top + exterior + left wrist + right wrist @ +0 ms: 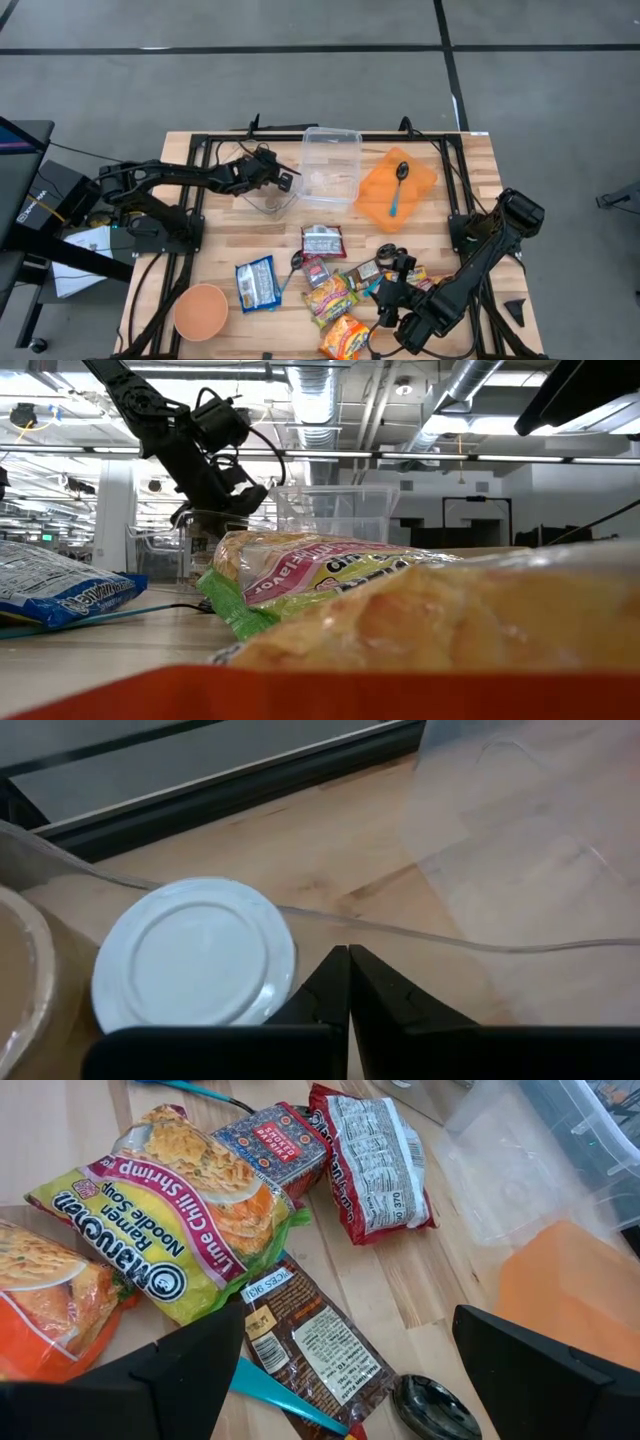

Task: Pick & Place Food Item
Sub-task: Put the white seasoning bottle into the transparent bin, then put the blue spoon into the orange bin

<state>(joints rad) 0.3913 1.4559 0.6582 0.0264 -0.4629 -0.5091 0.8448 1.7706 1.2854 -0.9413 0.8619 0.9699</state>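
Several food packets lie flat on the near middle of the wooden table: a green lime-chili-shrimp ramen pack (170,1210), an orange ramen pack (50,1310), a red packet (370,1165), a brown packet (315,1345) and a blue bag (257,283). My right gripper (395,290) hangs open above them, its fingers on either side of the brown packet (365,272) and touching nothing. My left gripper (285,180) is shut at the rim of a small clear tub (265,198) at the far left. A white round disc (195,955) shows by the tub. My left gripper's shut fingertips (335,975) stand at the clear tub's thin rim (420,932), slanting down from the table's left. I cannot tell whether they touch the rim.
A large clear bin (330,165) stands at the far middle, and an orange mat (397,187) with a black spoon (401,172) lies to its right. An orange bowl (201,310) sits near left. A second black, teal-handled spoon (430,1410) lies beside the brown packet.
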